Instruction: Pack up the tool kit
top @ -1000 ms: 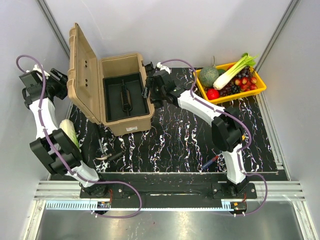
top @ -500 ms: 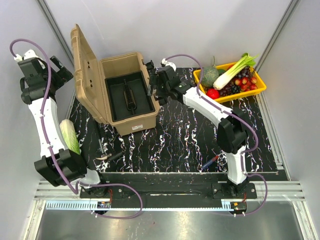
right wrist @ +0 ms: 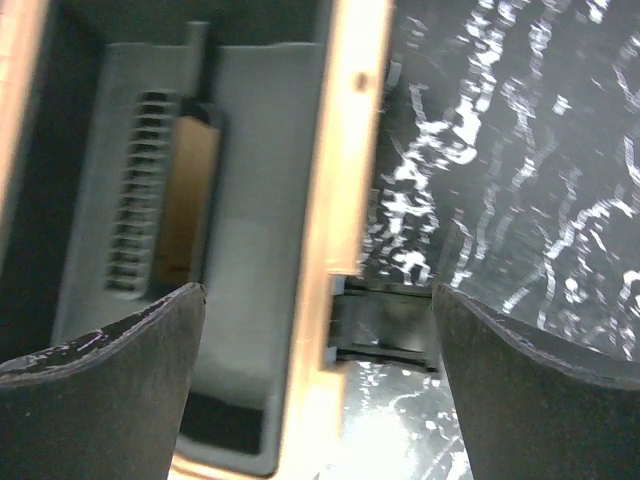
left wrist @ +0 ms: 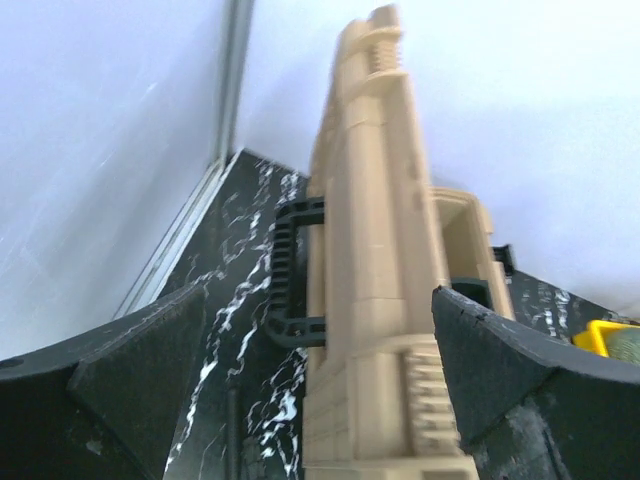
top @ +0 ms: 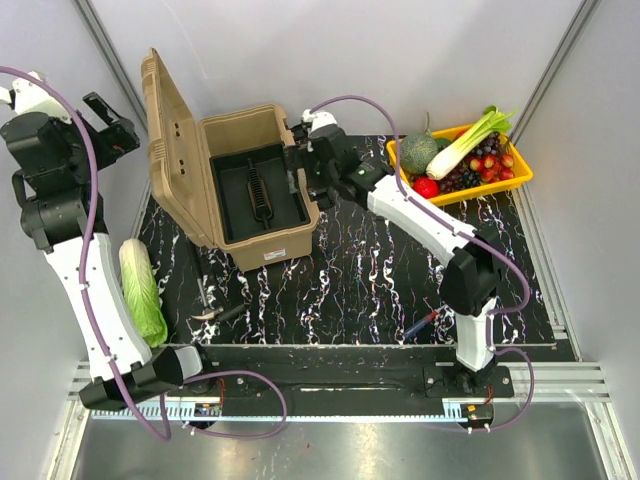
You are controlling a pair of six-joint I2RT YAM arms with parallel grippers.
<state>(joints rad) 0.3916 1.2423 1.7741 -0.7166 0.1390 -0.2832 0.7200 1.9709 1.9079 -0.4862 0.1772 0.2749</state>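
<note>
The big tan plastic toolbox (top: 265, 240) is sitting open at the back left of the black marbled mat (top: 350, 270). The left gripper (left wrist: 318, 300), fingers wide apart, is hanging just behind its standing ribbed lid (top: 168, 150). The right gripper (right wrist: 318, 290), fingers apart too, is hovering over the box's right wall. The small hand tools (top: 212, 308) are lying out on the mat. I think they should be going into the black inner tray (top: 230, 195) first, before any push on the lid.

Top cam looks down; both wrist cams close on toolbox (top: 268, 243).
</note>
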